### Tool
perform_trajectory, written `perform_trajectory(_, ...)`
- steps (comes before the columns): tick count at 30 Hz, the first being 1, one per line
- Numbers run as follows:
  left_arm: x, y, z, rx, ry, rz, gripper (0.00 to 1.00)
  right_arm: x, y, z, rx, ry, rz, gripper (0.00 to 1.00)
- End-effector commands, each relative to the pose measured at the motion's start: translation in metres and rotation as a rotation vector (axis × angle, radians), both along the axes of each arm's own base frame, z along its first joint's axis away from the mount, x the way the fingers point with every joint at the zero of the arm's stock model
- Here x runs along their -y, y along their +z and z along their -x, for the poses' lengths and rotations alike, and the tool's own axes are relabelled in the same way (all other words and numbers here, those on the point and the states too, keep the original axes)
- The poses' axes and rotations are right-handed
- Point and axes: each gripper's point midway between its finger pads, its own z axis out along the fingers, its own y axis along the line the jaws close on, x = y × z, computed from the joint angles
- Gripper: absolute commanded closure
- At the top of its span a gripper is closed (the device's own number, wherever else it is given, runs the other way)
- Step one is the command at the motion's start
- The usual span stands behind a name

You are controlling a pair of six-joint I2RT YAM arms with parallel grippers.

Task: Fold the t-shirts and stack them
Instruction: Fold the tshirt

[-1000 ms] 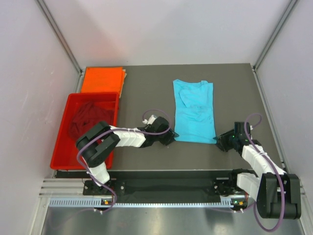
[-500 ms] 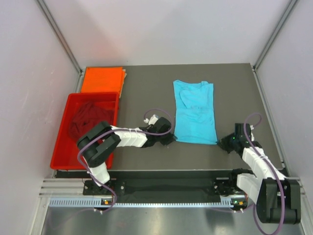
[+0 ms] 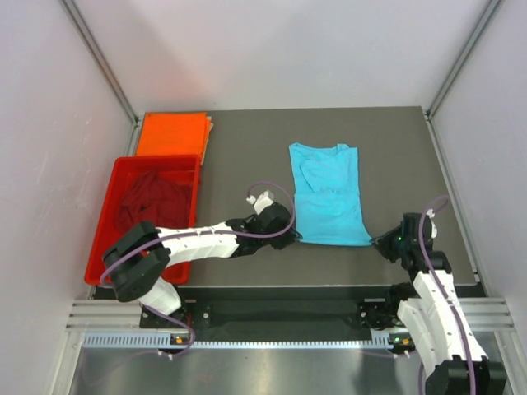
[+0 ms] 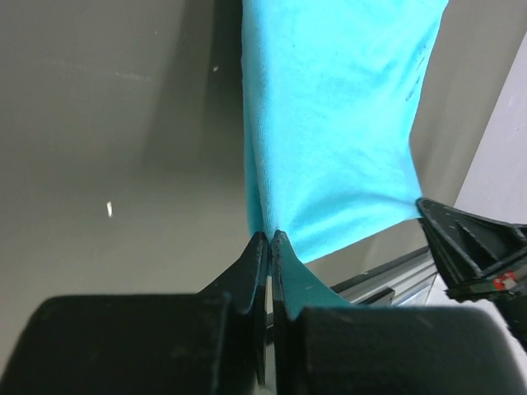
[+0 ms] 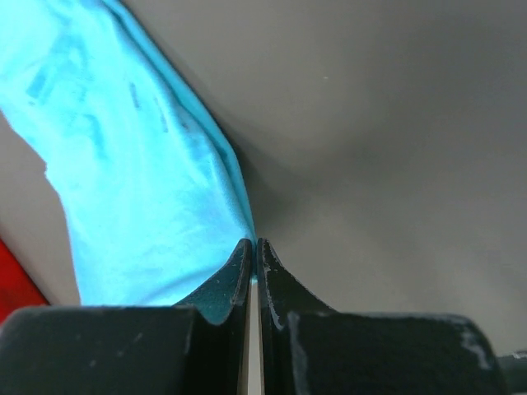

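Observation:
The turquoise-blue t-shirt [image 3: 329, 196] lies folded narrow on the dark table, collar toward the back. My left gripper [image 3: 294, 234] is shut on its near left hem corner, the cloth [image 4: 329, 123] pinched at the fingertips [image 4: 271, 239]. My right gripper [image 3: 377, 242] is shut on the near right hem corner, cloth [image 5: 140, 189] rising from the tips [image 5: 252, 243]. The near hem is pulled taut between both grippers. The orange t-shirt [image 3: 172, 133] lies folded at the back left. The maroon t-shirt [image 3: 150, 202] sits crumpled in the red tray [image 3: 111, 247].
White walls with metal corner posts enclose the table on three sides. The table's front edge and a metal rail [image 3: 280, 317] run just in front of both grippers. Bare table lies between the tray and the blue shirt [image 3: 239, 164].
Both grippers closed on the blue shirt's near hem corners. They have moved slightly apart and toward the front, and the hem now stretches wider between them.

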Motion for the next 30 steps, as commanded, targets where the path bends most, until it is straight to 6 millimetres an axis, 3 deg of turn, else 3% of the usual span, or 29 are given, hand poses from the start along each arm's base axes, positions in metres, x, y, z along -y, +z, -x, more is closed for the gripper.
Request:
perform_trajectory(1,-0.012,0.008,0.003,0.035,0.000,-0.038,1.00,0.010,0.029,0.000,0.050,0.001,0.069,1.00)
perform_trajectory(6,-0.011,0.017,-0.003,0.079,-0.020,-0.056,1.00,0.008,0.056,-0.005,0.139,0.031,0.079,1.00)
perform_trajectory(10,0.008,0.033,-0.014,0.121,-0.063,-0.058,1.00,0.007,0.076,-0.022,0.213,0.063,0.095,1.00)
perform_trajectory(17,0.015,0.055,-0.040,0.163,-0.080,-0.063,1.00,0.013,0.107,-0.058,0.264,0.080,0.147,1.00)
perform_trajectory(24,0.010,0.084,-0.103,0.190,-0.097,-0.029,1.00,0.008,0.142,-0.114,0.337,0.153,0.164,1.00)
perform_trajectory(26,0.018,0.093,-0.118,0.195,-0.124,0.004,1.00,0.006,0.154,-0.137,0.373,0.170,0.160,1.00)
perform_trajectory(27,0.018,0.099,-0.136,0.214,-0.120,0.009,1.00,0.005,0.169,-0.149,0.419,0.171,0.162,1.00)
perform_trajectory(30,0.014,0.103,-0.162,0.234,-0.114,-0.006,1.00,0.003,0.165,-0.176,0.413,0.187,0.150,1.00)
